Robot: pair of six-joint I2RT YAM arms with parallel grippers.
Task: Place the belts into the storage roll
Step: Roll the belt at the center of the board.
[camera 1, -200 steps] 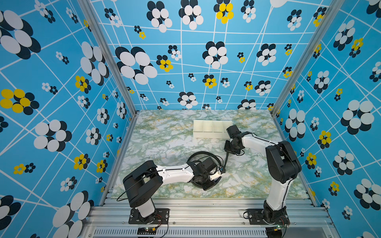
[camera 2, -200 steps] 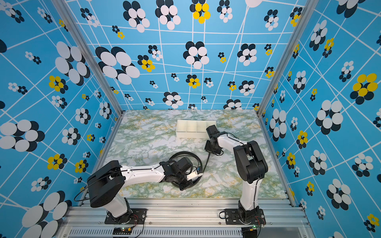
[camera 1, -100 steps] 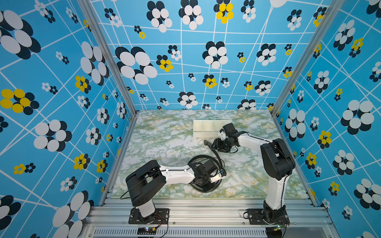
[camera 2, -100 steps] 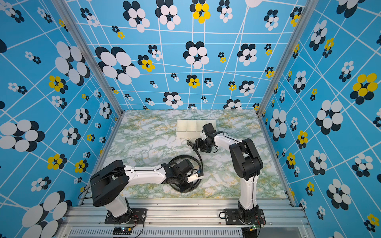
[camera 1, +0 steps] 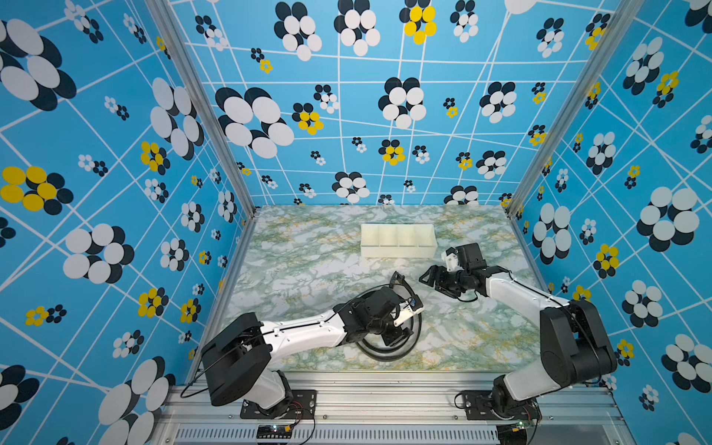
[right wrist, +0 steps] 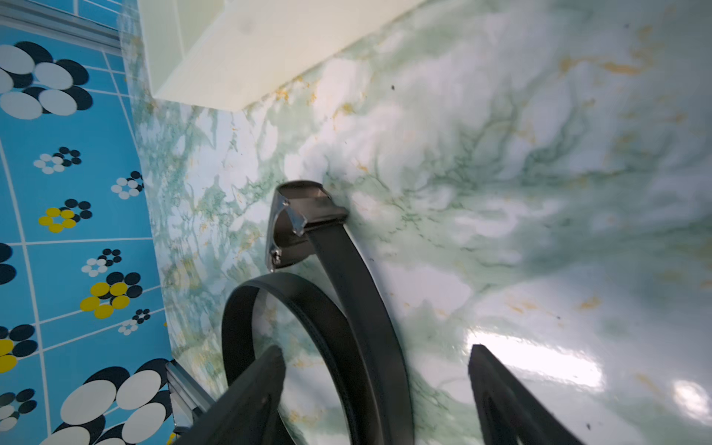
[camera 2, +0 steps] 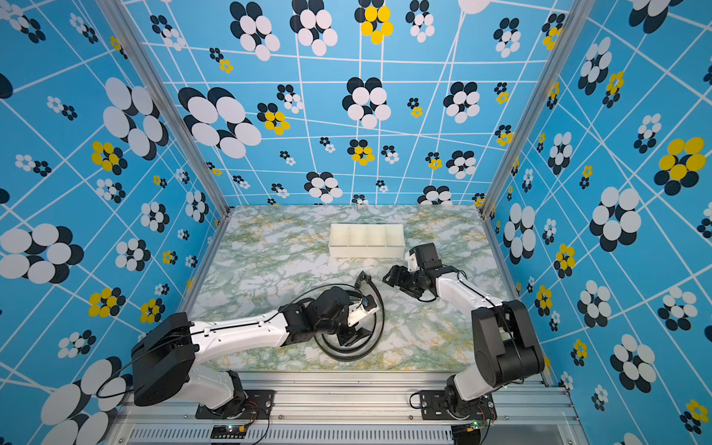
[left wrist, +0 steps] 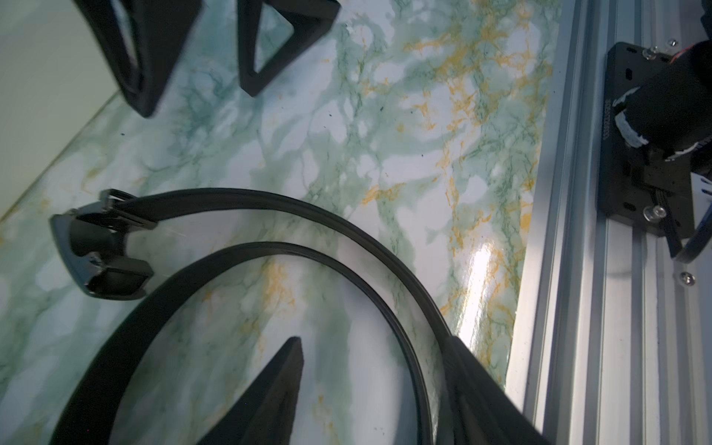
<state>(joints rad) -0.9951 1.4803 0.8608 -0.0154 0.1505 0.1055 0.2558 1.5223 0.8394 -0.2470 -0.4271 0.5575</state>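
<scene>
The black belt (right wrist: 358, 293) lies loosely coiled because left gripper (left wrist: 375, 346) and right gripper (right wrist: 376, 347) jaws gape wide (neither grips), divider tray (camera 1: 397, 251) at its 12 o'clock.

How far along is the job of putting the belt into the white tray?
Done: nothing yet; the storage roll is empty. In hand: nothing; the belt lies loosely coiled on the table, with the left gripper open over the coil and the right gripper open near the buckle. Left: grasp the belt and place it in a compartment.
</scene>
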